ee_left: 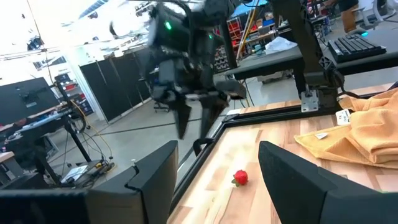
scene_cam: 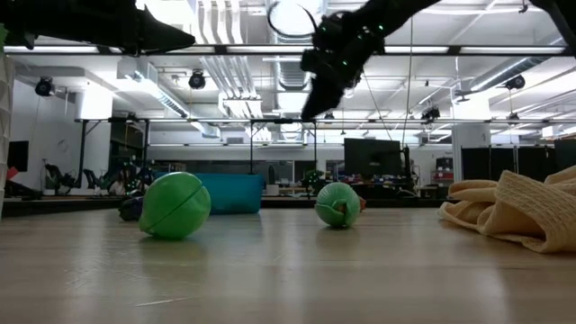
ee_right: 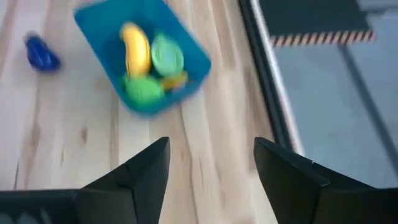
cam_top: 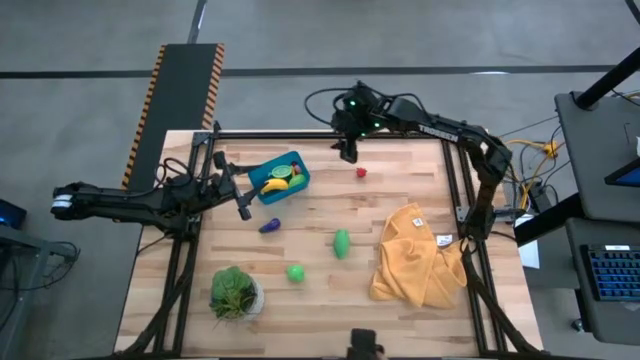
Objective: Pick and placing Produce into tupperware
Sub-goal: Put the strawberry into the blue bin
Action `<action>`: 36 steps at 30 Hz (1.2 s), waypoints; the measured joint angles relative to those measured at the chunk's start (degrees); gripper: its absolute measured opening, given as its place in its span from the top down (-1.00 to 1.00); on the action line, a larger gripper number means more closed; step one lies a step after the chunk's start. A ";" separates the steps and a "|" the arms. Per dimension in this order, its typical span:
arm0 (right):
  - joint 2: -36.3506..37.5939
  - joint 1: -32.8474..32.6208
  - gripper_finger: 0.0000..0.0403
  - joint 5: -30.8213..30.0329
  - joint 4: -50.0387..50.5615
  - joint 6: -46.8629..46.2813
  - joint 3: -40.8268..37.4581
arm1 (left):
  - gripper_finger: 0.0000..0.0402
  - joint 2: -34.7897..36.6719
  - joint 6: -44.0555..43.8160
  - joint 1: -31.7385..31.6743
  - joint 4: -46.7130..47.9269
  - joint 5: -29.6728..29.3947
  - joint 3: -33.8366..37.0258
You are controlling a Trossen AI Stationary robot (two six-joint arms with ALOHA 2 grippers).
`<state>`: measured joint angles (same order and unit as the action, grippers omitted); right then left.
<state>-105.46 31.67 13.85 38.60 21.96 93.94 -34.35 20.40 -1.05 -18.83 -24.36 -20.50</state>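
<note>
The teal tupperware point(cam_top: 282, 178) stands near the table's far left and holds a yellow banana point(ee_right: 135, 48) and green pieces point(ee_right: 165, 55). A purple eggplant point(cam_top: 269, 226) lies just near of it. Two green pieces point(cam_top: 341, 243) point(cam_top: 295, 271) rest on the mid-table, and a tiny red piece point(cam_top: 361, 172) lies toward the far edge. My left gripper point(cam_top: 243, 206) is open beside the tub's left near corner, touching nothing. My right gripper point(cam_top: 347, 150) hangs open above the far edge, between the tub and the red piece point(ee_left: 240, 178).
A mustard-yellow cloth point(cam_top: 415, 256) lies bunched on the right half of the table. A leafy plant in a white pot point(cam_top: 236, 293) stands at the near left corner. A black frame rail point(cam_top: 330, 135) runs along the far edge. Bare wood lies between the cloth and the green pieces.
</note>
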 joint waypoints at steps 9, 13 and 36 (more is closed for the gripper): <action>4.30 3.62 -0.11 0.04 -2.90 -0.98 -16.19 | -0.04 0.00 -0.01 0.00 0.11 0.00 -0.11; 5.05 4.15 -0.11 0.07 -4.33 -0.97 -20.87 | -0.04 0.02 0.00 0.01 -0.07 0.00 -0.08; 4.21 3.99 -0.11 -0.29 -16.71 4.80 -32.58 | -0.04 -0.02 -0.02 -0.01 -0.11 0.00 -0.08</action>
<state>-101.25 35.66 13.56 21.89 26.76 61.36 -34.37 20.38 -1.06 -18.94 -24.36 -20.58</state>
